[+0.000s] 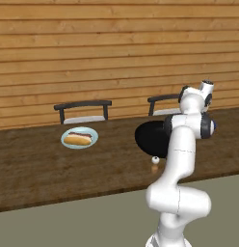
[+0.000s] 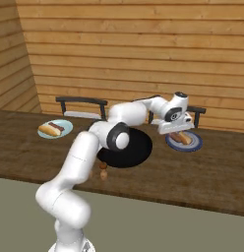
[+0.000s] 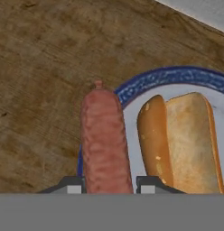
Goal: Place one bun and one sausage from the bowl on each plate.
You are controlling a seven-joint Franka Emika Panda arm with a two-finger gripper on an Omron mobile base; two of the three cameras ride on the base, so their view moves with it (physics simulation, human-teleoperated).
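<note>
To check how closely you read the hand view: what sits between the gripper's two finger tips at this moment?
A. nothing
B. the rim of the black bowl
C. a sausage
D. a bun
C: in the hand view the sausage runs up from between the finger tips of the gripper, beside the bun that lies on the blue-rimmed plate.

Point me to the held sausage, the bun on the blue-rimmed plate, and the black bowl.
sausage (image 3: 105,140), hand view, middle of its length between the fingertips.
bun (image 3: 184,142), hand view, its open cut face.
black bowl (image 2: 136,147), right base view, bare inner floor right of the arm.
</note>
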